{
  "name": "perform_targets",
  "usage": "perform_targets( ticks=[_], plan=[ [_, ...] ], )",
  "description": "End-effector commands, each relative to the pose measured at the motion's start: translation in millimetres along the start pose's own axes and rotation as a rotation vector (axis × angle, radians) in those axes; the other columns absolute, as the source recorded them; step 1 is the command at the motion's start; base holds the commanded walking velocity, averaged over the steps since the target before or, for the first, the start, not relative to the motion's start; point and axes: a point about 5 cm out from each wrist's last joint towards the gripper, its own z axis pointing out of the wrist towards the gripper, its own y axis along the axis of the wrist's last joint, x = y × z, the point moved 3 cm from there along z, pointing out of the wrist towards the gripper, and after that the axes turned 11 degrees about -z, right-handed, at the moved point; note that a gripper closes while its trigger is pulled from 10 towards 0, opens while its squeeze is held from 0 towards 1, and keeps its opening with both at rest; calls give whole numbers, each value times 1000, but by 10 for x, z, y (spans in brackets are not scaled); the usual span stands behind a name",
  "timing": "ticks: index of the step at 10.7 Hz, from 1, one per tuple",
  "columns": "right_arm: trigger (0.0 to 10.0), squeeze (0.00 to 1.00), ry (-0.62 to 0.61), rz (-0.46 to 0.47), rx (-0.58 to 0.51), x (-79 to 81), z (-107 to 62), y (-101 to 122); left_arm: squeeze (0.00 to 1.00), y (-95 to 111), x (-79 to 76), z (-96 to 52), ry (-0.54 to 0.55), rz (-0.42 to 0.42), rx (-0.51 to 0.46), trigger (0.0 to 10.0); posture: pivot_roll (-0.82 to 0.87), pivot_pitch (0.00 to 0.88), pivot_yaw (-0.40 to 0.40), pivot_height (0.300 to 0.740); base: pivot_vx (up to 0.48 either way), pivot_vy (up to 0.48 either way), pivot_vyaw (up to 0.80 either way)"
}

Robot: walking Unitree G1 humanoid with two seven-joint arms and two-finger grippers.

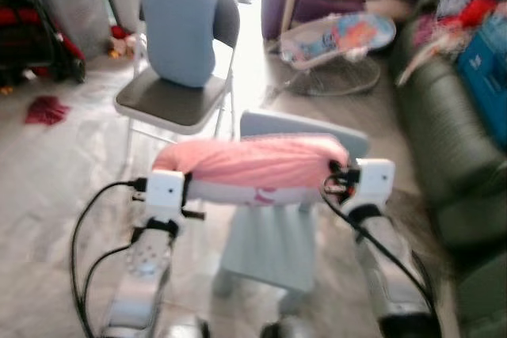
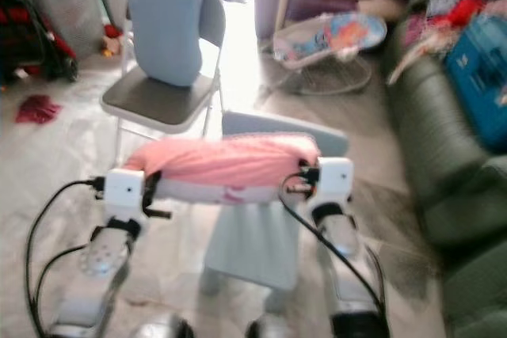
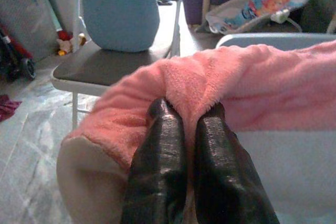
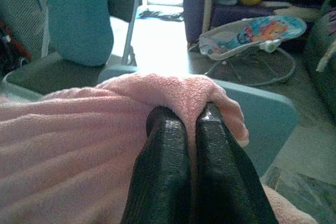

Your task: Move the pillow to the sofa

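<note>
Both arms reach forward, left gripper [image 3: 186,116] and right gripper [image 4: 186,115] each clenched on the pillow's [image 1: 253,160] ends.

Head views soft throughout with motion blur, worst along the sofa [image 1: 451,140] side. Strong daylight from the doorway [image 1: 238,5] burns out the floor behind the folding chair [image 1: 178,100]. Wrist views sharper; black fingers [image 3: 157,171] near the lens show faint sheen.
</note>
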Motion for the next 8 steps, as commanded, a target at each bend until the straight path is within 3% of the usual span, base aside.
perform_targets(
  ticks=[1, 4, 8],
  plan=[
    [10000, 0, -40, -11, 1, -117, -19, 1, 0, 77, -57, 17, -25, 3, -30, 10000, 19, 54, -67, 740, 0, 0, -800],
    [10000, 0, -42, -13, 4, -119, -18, -8, 0, 85, -134, 25, -94, -26, -27, 10000, 14, 55, -67, 740, 0, 0, -800],
    [10000, 0, -43, -13, 11, -139, -15, -21, 0, 57, -174, 20, -96, -42, -14, 10000, 11, 60, -70, 740, 0, 0, -713]
  ],
)
